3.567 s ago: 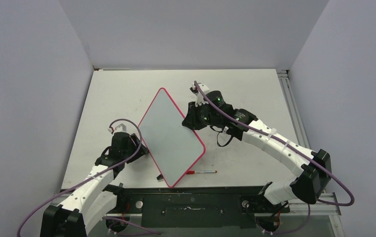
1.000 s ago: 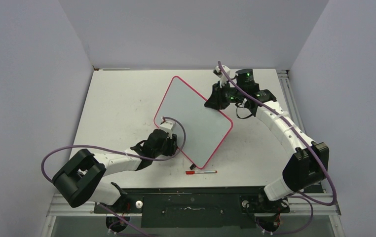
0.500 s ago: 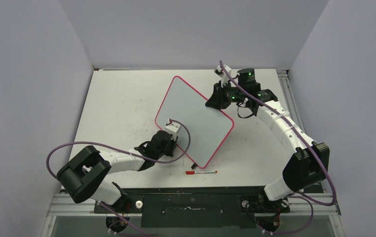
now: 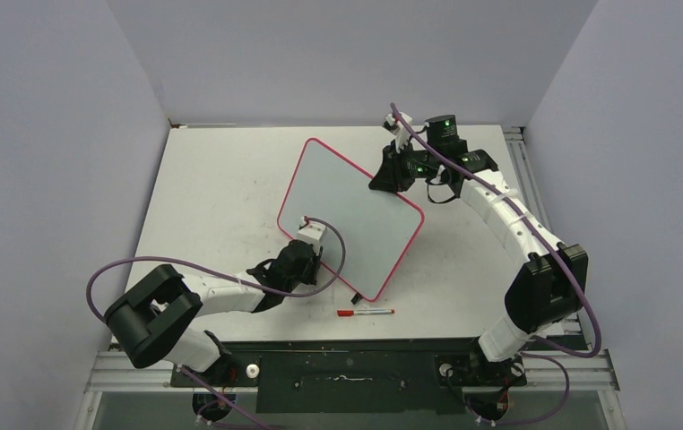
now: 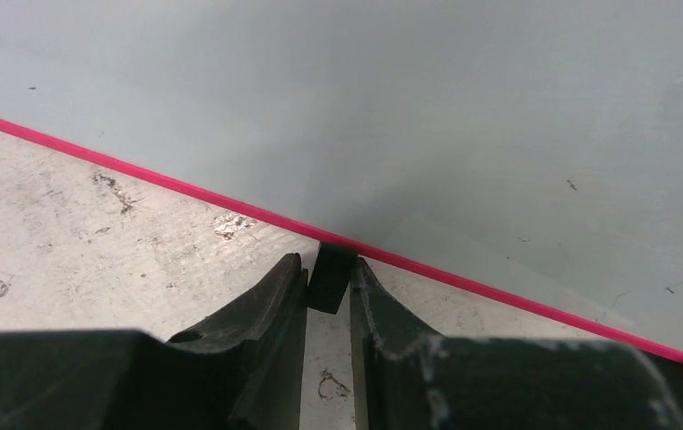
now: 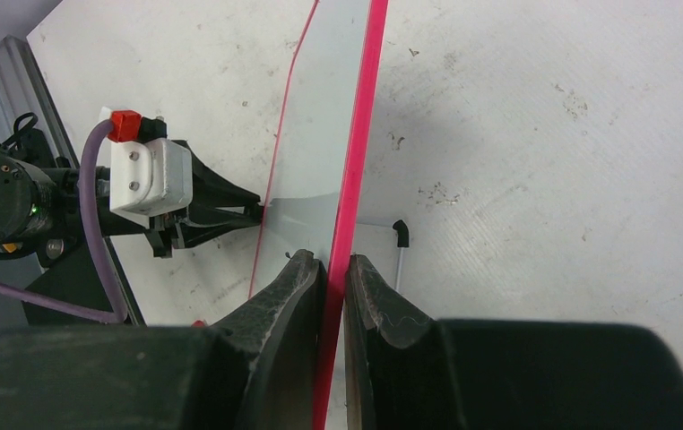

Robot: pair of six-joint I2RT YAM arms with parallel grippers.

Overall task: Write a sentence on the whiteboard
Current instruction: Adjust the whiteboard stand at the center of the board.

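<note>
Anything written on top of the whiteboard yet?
No lettering shows: the whiteboard face is bare white. The left gripper hides a patch at its near-left edge; its underside is unseen.

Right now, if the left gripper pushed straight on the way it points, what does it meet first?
Nothing free ahead: the left gripper is clamped on the small black foot of the whiteboard. Pushing on would probably press it straight against the pink frame right behind the foot.
</note>
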